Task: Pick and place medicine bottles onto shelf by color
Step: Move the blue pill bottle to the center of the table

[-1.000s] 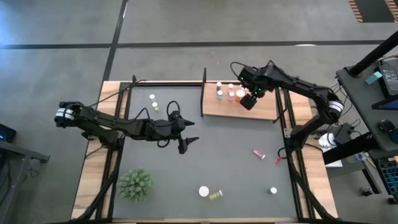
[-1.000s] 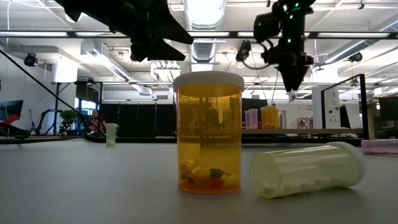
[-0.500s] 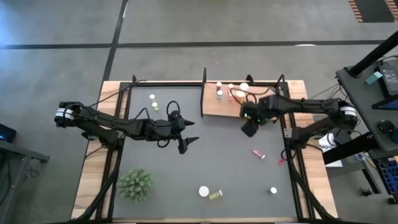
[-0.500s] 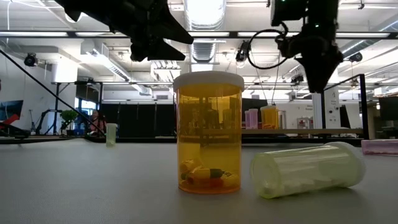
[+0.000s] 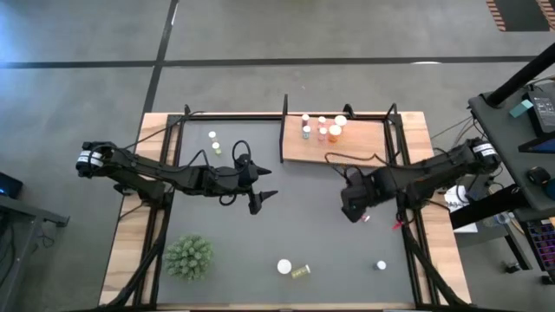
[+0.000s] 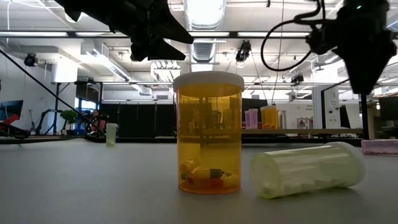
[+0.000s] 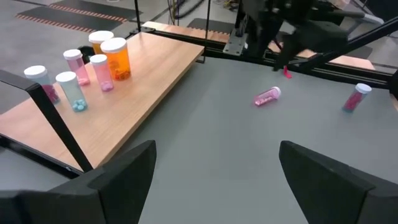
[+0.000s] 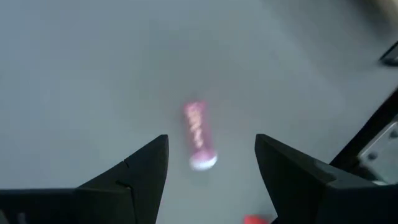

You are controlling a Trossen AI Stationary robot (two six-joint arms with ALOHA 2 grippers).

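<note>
My right gripper (image 5: pixel 352 209) hangs open, pointing down, right above a pink medicine bottle (image 8: pixel 199 134) that lies on its side on the dark mat; its fingers stand on either side without touching it. In the high view only an end of that bottle (image 5: pixel 365 217) shows beside the gripper. The shelf (image 5: pixel 364 149) at the far right carries several upright bottles (image 5: pixel 323 130), orange (image 7: pixel 116 59) and pink (image 7: pixel 74 63) among them. My left gripper (image 5: pixel 264 198) waits open above the mat's middle.
An upright orange bottle (image 6: pixel 209 130) and a lying yellow-green one (image 6: pixel 308 169) are near the front edge. Two small bottles (image 5: pixel 214 143) stand far left, one (image 5: pixel 381 265) near right. A spiky green plant (image 5: pixel 189 256) sits near left. A small red object (image 5: pixel 390 224) lies by the right rail.
My right gripper has swung from above the shelf toward the table's near edge, sinking a little and rolling at the wrist, and now hangs over the lying pink bottle. Its fingers stay apart. No bottle has moved.
</note>
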